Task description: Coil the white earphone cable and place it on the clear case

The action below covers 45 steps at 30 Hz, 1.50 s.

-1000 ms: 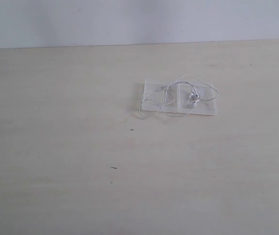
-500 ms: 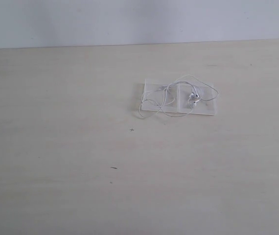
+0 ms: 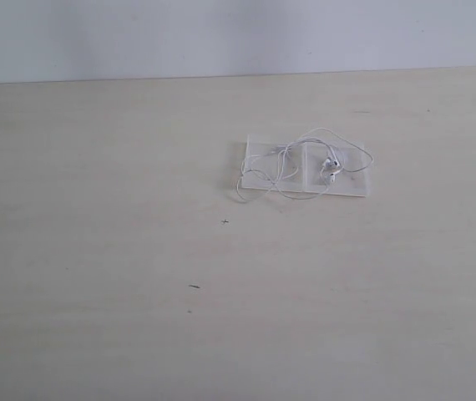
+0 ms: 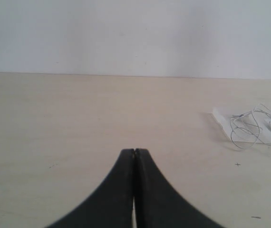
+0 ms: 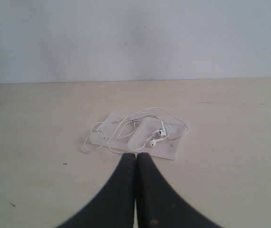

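Observation:
The clear case (image 3: pixel 351 185) lies flat on the pale table, right of centre in the exterior view. The white earphone cable (image 3: pixel 281 164) rests loosely coiled on top of it, with the earbuds (image 3: pixel 331 167) over the right half and one loop hanging off the case's left edge. My right gripper (image 5: pixel 136 155) is shut and empty, apart from the clear case (image 5: pixel 166 150) and the cable (image 5: pixel 126 124) just beyond its tips. My left gripper (image 4: pixel 134 150) is shut and empty, far from the cable (image 4: pixel 249 124), which shows at the edge of its view. Neither arm appears in the exterior view.
The light wooden table (image 3: pixel 96 209) ends at a white wall behind. A few small dark specks (image 3: pixel 194 286) mark the surface in front of the case.

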{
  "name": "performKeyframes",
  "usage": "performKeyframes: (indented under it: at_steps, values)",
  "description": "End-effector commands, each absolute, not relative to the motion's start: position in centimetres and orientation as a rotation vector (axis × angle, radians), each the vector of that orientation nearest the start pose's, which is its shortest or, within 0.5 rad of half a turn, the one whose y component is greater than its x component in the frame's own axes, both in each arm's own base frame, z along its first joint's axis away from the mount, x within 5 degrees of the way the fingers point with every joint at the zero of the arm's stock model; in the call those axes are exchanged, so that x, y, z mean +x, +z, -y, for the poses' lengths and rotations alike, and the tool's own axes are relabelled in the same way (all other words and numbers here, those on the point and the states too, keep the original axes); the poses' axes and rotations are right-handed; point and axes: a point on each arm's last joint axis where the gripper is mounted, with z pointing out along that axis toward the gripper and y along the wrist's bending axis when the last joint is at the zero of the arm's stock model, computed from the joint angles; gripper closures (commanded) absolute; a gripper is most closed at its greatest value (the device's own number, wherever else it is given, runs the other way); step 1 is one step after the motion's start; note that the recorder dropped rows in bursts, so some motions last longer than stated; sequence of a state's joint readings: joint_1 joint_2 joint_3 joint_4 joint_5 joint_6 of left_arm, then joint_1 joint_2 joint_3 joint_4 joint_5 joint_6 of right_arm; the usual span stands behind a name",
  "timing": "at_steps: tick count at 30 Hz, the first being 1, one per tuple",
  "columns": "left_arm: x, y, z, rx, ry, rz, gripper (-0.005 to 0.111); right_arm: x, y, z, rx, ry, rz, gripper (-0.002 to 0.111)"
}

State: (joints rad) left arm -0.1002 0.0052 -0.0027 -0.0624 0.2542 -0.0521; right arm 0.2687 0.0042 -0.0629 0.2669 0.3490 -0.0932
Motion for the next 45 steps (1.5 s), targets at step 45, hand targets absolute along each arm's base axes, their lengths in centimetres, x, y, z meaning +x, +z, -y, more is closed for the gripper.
performKeyframes:
  at_steps: [45]
  values:
    - [5.3, 18.1, 0.7, 0.002, -0.168, -1.848, 0.107, 5.1, 18.4, -1.7, -0.277, 0.205, -1.786, 0.108]
